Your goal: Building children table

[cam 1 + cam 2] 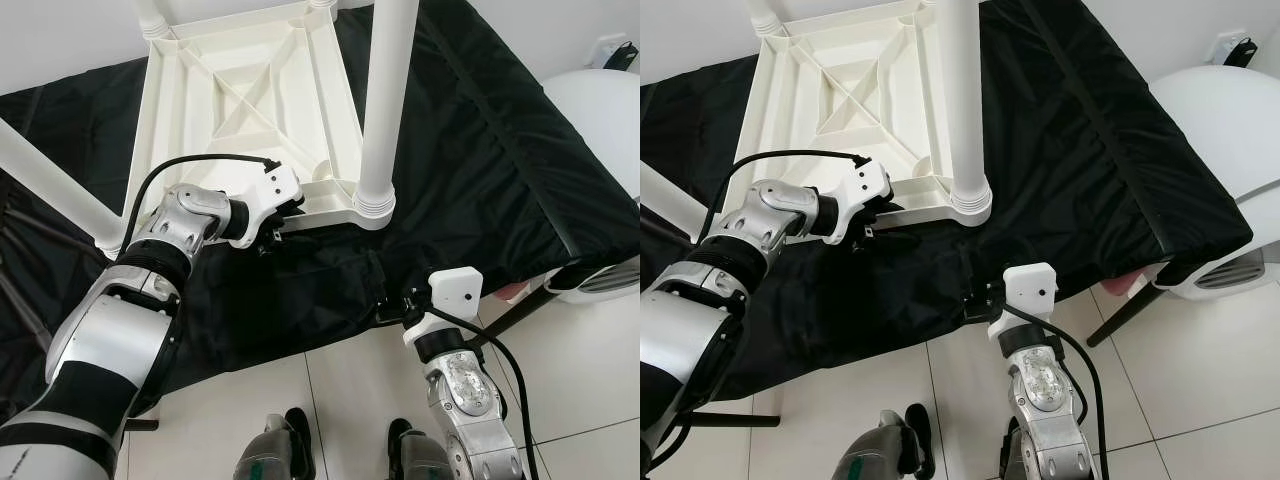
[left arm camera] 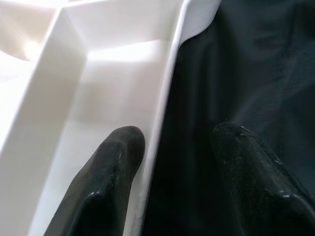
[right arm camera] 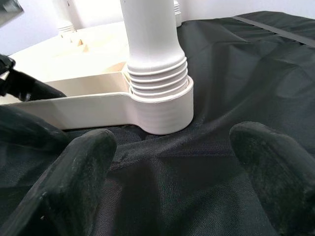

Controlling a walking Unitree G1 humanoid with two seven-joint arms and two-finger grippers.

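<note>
A white plastic children's table (image 1: 250, 90) lies upside down on a black cloth (image 1: 480, 170). One white leg (image 1: 385, 100) stands screwed into its near right corner socket (image 3: 162, 108). Another leg (image 1: 50, 185) slants off to the left, and a third (image 1: 152, 18) stands at the far corner. My left gripper (image 1: 285, 222) is open at the table's near rim (image 2: 165, 98), with one finger (image 2: 115, 167) inside the rim and the other (image 2: 251, 167) outside over the cloth. My right gripper (image 1: 395, 305) is open and empty at the cloth's front edge, pointing at the near leg (image 3: 152, 44).
A rounded white appliance (image 1: 600, 110) with a grille stands at the right, beside the cloth-covered surface. A dark frame leg (image 1: 520, 310) slants down to the tiled floor (image 1: 330, 400). My feet (image 1: 290, 440) are at the bottom.
</note>
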